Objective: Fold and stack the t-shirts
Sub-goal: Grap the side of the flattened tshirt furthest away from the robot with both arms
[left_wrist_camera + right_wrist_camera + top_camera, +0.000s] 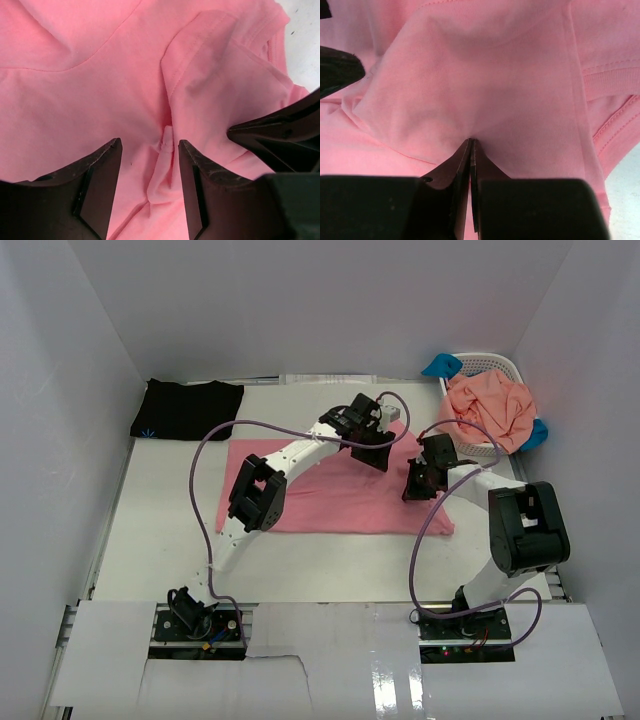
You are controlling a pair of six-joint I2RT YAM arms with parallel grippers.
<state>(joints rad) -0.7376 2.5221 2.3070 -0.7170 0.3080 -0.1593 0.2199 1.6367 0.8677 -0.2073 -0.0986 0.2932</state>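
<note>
The white worktop [160, 540] is covered across its middle by the rose-pink t-shirt [340, 502], which is spread flat with its long side running left to right. At the far right corner the white lattice basket [497, 364] is seen. It is filled by the salmon-orange t-shirt [492, 405], and bright blue cloth [440, 366] shows at its rim. The black t-shirt [187, 408] is laid folded at the far left corner, very close to the pink one. The left claw [378, 455] [150, 142] is set low over the pink shirt's far right part, its jaws held apart with a raised ridge of cloth between them. The right claw [418, 490] [471, 140] is seen just beside it, its jaws pressed together on a pinch of the same pink cloth, which is drawn into folds at the tips.
</note>
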